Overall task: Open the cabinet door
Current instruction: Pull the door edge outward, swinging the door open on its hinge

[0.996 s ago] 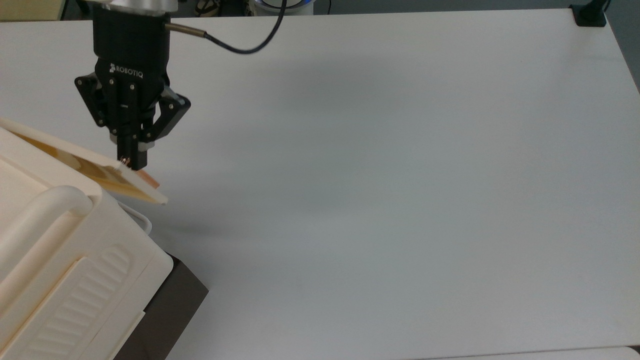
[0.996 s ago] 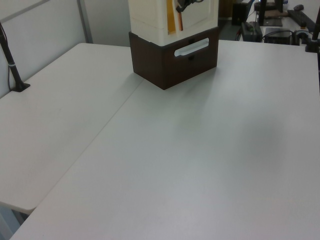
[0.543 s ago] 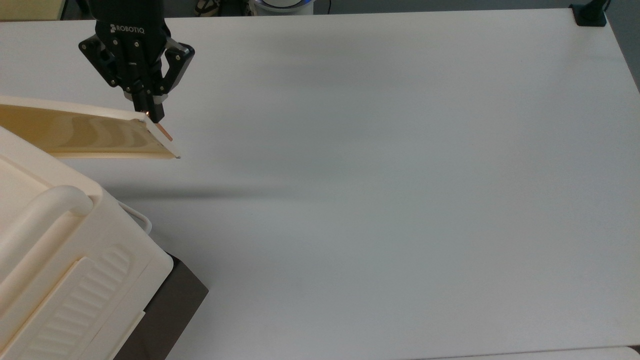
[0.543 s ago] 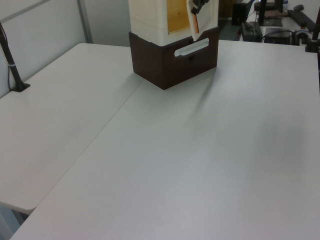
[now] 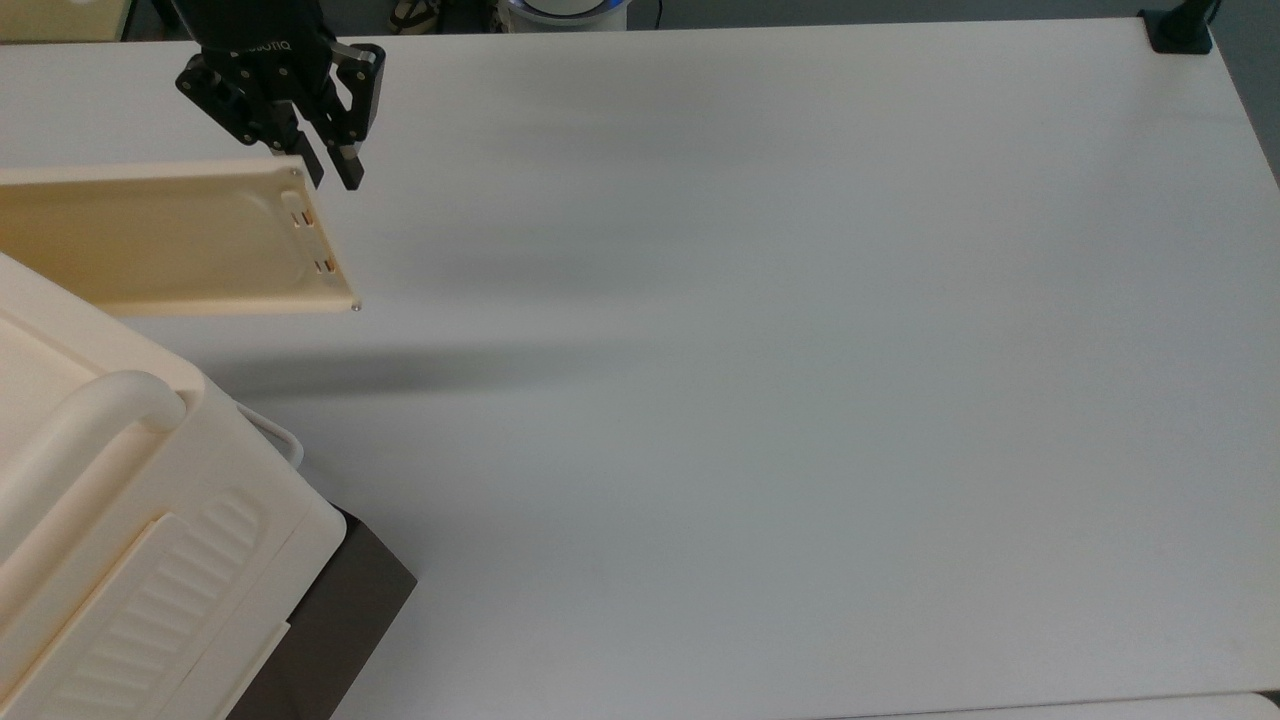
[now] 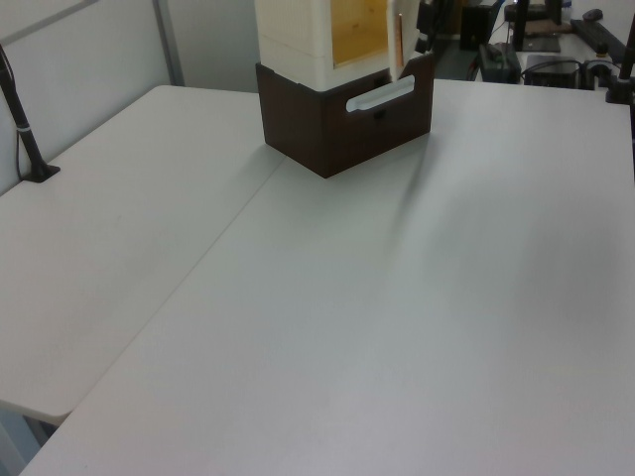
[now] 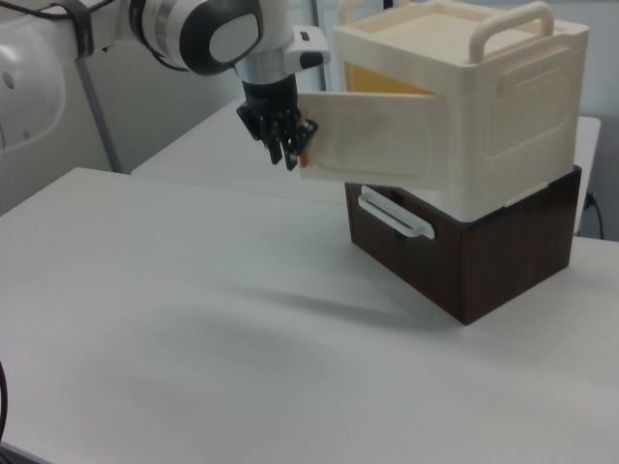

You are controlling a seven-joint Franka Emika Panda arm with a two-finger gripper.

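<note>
Gripper (image 5: 334, 168) points downward, fingers (image 5: 350, 165) parted with nothing between them; the white arm (image 7: 184, 31) extends in from the right view's left.

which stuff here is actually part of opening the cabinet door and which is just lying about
Part of the job:
- cabinet door, swung partly open
- cabinet
- gripper, open, beside the door's free edge

Just there:
- dark brown base with white drawer handle
- black clamp at the table corner
</note>
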